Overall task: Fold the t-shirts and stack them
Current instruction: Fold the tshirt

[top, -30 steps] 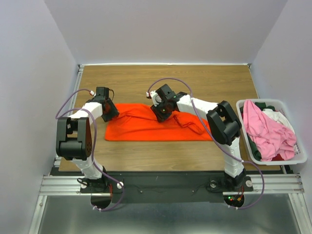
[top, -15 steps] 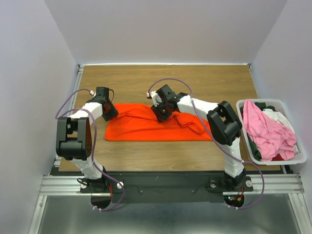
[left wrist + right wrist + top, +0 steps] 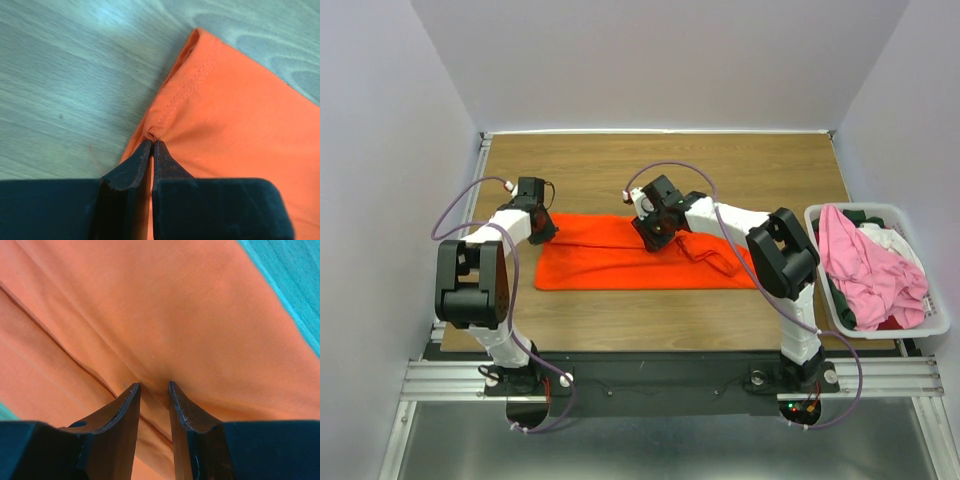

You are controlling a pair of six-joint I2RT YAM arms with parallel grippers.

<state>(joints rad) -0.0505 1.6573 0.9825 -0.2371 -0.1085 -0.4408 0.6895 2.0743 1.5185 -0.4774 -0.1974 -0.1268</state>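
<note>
The bright orange t-shirt (image 3: 640, 262) lies spread flat across the middle of the table. My left gripper (image 3: 542, 230) is at its far left corner. In the left wrist view it (image 3: 152, 141) is shut on the stitched hem of the orange shirt (image 3: 235, 115). My right gripper (image 3: 658, 232) is over the shirt's far edge near the middle. In the right wrist view it (image 3: 154, 386) has its jaws a little apart, tips down on the orange cloth (image 3: 165, 305), with a fold line running under them. Pink, dark green and white shirts (image 3: 865, 265) are heaped at the right.
A white plastic bin (image 3: 934, 324) at the table's right edge holds the heaped shirts. A rumpled sleeve (image 3: 712, 252) of the orange shirt lies right of my right gripper. Bare wooden table (image 3: 740, 170) shows behind the shirt and in front of it.
Both grippers have barely moved. The raised fold along the shirt's far edge near my left gripper has flattened out.
</note>
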